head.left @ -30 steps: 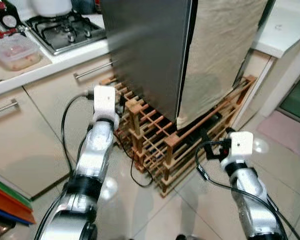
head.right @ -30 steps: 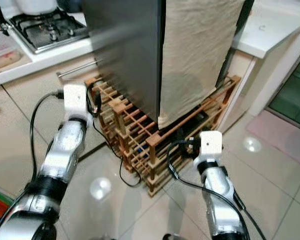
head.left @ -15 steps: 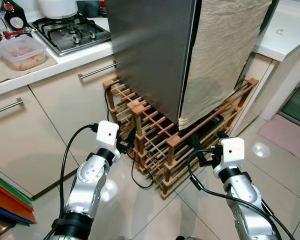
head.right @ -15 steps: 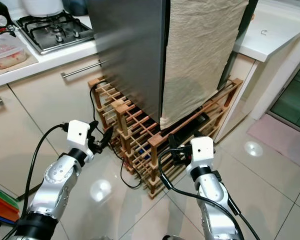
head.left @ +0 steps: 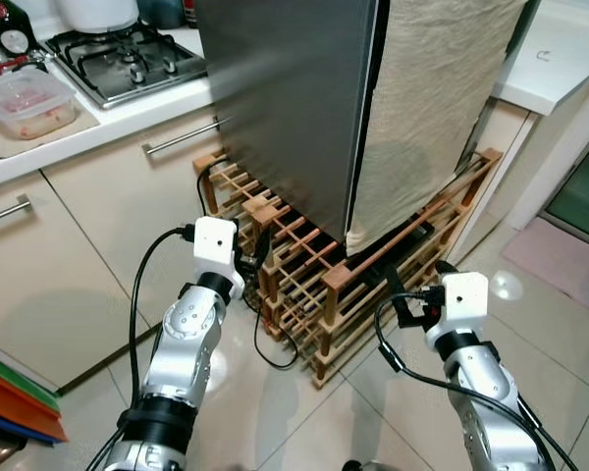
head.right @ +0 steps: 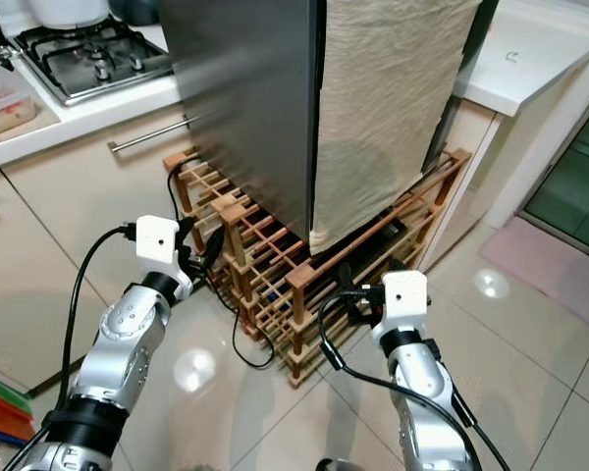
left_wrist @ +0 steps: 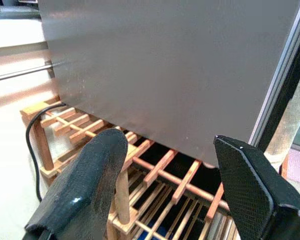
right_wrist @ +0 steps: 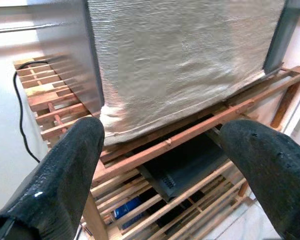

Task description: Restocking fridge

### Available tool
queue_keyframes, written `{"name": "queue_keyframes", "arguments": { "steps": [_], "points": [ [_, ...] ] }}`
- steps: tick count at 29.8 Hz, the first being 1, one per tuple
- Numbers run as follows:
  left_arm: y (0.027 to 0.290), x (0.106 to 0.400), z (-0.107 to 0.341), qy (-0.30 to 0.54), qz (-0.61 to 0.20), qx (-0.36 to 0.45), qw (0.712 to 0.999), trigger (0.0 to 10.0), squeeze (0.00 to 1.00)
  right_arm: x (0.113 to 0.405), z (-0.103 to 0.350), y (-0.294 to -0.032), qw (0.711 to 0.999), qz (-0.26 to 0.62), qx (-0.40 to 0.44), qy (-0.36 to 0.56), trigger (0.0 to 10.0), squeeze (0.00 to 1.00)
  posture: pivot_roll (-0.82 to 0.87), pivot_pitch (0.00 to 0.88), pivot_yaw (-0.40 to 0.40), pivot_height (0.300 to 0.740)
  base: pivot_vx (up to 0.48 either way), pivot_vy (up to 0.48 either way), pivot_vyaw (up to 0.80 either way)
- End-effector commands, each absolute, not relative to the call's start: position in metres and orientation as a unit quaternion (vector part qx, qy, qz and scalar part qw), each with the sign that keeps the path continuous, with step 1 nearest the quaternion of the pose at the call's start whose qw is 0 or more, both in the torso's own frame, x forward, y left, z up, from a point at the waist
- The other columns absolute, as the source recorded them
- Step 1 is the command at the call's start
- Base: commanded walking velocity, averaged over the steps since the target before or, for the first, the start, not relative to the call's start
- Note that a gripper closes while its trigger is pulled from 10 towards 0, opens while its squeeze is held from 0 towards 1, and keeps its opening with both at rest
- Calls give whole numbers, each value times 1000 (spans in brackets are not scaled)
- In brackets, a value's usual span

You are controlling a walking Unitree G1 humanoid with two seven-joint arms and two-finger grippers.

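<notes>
Right now your left gripper (left_wrist: 165, 175) and right gripper (right_wrist: 160, 165) gape empty; grip the heavy, smooth steel fridge door (head.left: 285, 98) along its right edge

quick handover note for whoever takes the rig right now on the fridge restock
Left hand: open, holding nothing, low in front of the fridge's grey side, by the wooden rack it stands on.
Right hand: open, holding nothing, low at the rack's front corner, facing the beige cloth that hangs over the fridge front.
Food container sits on the counter beside the gas hob.
Done: nothing visible; the fridge looks shut and cloth-covered.
Left: open the fridge, fetch items, load them.
</notes>
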State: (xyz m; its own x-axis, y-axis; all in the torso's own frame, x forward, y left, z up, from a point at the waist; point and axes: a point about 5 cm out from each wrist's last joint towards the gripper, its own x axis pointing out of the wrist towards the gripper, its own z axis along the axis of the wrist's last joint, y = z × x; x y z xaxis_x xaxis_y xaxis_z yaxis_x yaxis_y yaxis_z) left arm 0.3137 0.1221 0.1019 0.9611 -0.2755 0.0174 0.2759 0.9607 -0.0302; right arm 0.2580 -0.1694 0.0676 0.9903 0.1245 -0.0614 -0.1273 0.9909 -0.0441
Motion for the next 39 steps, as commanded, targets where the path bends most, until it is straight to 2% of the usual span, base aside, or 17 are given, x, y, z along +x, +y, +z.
{"name": "queue_keyframes", "arguments": {
  "steps": [1,11,16,26,31,39],
  "points": [
    [119,316,103,-3,-137,-17,990,10000,0,263,70,-173,998,60,-20,27,10000,0,-58,22,19,740,0,0,0],
    [115,313,106,-16,-154,-30,988,10000,0,269,70,-177,997,61,-31,29,10000,0,-63,26,14,740,0,0,0],
    [115,311,106,-24,-156,-6,987,10000,0,271,68,-175,997,63,-33,31,10000,0,-61,25,10,740,0,0,0],
    [118,314,104,-14,-140,-5,990,10000,0,273,66,-171,996,73,-34,34,10000,0,-56,21,3,740,0,-478,0],
    [119,317,102,-8,-134,-6,991,10000,0,273,64,-171,996,76,-36,36,10000,0,-58,19,2,740,296,-370,0],
    [112,325,109,-13,-139,-7,990,10000,0,274,64,-173,995,79,-37,38,10000,0,-59,16,3,740,45,0,0]
  ]
}}
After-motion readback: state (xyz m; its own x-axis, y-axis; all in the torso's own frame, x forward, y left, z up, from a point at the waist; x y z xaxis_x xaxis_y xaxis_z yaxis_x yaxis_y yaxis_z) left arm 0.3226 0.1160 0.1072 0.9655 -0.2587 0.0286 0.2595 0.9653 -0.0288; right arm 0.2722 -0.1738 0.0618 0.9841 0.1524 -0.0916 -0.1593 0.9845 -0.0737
